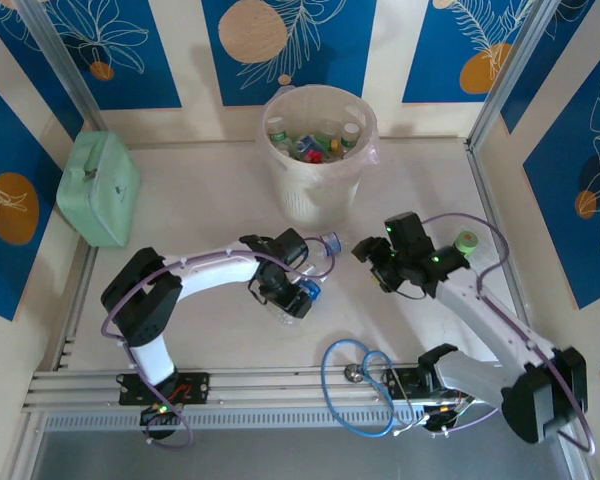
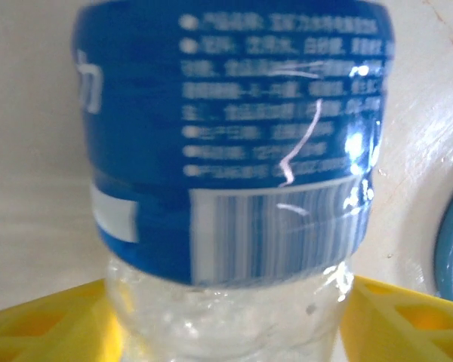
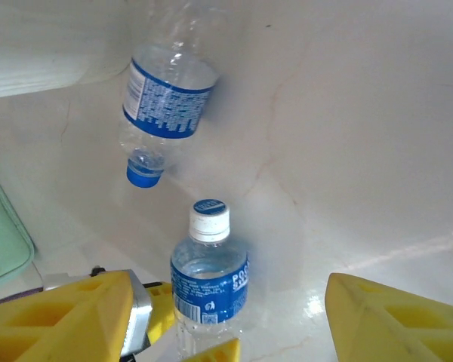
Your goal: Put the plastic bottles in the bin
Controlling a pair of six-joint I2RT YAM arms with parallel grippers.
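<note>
My left gripper (image 1: 288, 287) (image 2: 230, 317) is shut on a clear plastic bottle (image 2: 234, 136) with a blue label; its yellow fingers (image 2: 38, 320) press both sides of the clear lower body. In the right wrist view the same bottle (image 3: 209, 275), white-capped, lies on its side in that grip. Another clear bottle (image 1: 323, 250) (image 3: 166, 94) with a blue cap lies on the table just beyond. My right gripper (image 1: 378, 262) (image 3: 228, 290) hangs open to the right of both bottles, nothing between its fingers. The round pale bin (image 1: 315, 195) stands at the back centre, with several bottles inside.
A mint-green case (image 1: 98, 188) (image 3: 0, 234) sits at the back left. A green tape roll (image 1: 467, 241) lies right of the right arm. A blue cable loop (image 1: 365, 385) (image 2: 449, 241) lies by the near rail. Walls enclose the table on three sides.
</note>
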